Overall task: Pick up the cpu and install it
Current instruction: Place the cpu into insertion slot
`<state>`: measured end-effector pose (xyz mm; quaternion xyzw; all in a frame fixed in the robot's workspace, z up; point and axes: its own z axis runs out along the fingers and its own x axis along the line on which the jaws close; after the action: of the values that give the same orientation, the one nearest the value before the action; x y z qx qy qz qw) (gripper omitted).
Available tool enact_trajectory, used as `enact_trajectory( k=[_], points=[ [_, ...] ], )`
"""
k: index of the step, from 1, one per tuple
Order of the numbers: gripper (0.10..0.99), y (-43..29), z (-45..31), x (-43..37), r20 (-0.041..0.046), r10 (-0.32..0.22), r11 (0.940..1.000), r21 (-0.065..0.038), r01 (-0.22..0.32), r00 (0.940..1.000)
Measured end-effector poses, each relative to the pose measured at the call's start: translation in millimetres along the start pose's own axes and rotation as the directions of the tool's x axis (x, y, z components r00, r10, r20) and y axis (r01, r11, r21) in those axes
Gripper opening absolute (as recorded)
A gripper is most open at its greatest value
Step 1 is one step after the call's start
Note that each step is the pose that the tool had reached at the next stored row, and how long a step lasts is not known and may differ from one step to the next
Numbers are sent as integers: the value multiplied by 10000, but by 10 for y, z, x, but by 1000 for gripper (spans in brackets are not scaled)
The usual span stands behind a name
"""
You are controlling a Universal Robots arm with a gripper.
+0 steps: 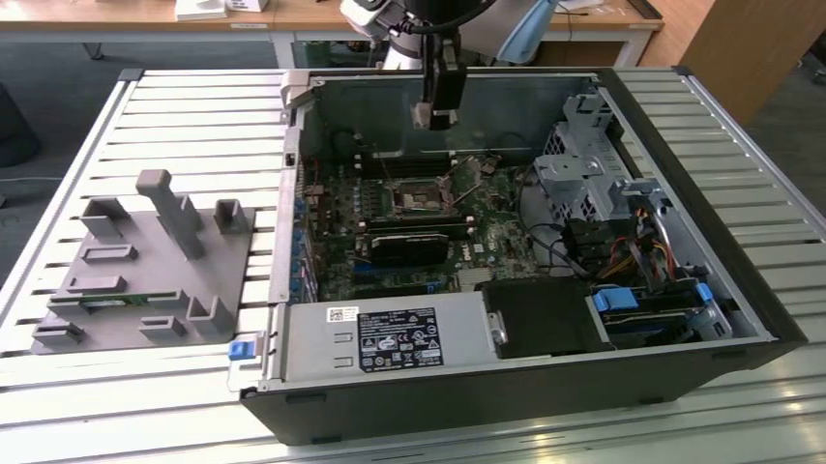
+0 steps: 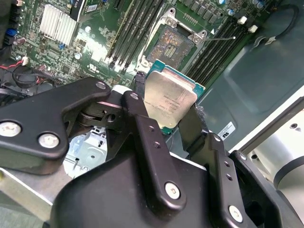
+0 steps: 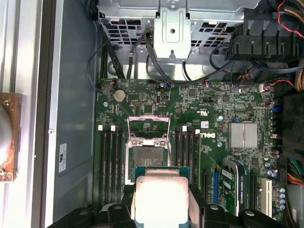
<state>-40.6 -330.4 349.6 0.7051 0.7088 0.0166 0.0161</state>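
Second wrist view: pincer (image 2: 166, 108) clamps faintly printed cpu (image 2: 172, 96).

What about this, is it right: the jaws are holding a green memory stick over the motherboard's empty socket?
Not a memory stick. The second wrist view shows the jaws of the gripper holding the cpu, a flat square chip with a silvery top. The rest stands: it is over the empty socket of the motherboard.

Slatted pale-metal workbench (image 1: 193, 106), evenly and brightly lit — beyond it a light wooden desk (image 1: 309, 17) on white legs, grey carpeted floor (image 1: 52, 68) beneath, and a tall wooden cabinet (image 1: 761, 39) at the exterior view's right.
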Motion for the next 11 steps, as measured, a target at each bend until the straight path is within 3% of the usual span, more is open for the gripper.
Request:
enact_trajectory(
  k=[11],
  points=[
    [533,-3,75,0,0,0,10000,0,0,10000]
  ],
)
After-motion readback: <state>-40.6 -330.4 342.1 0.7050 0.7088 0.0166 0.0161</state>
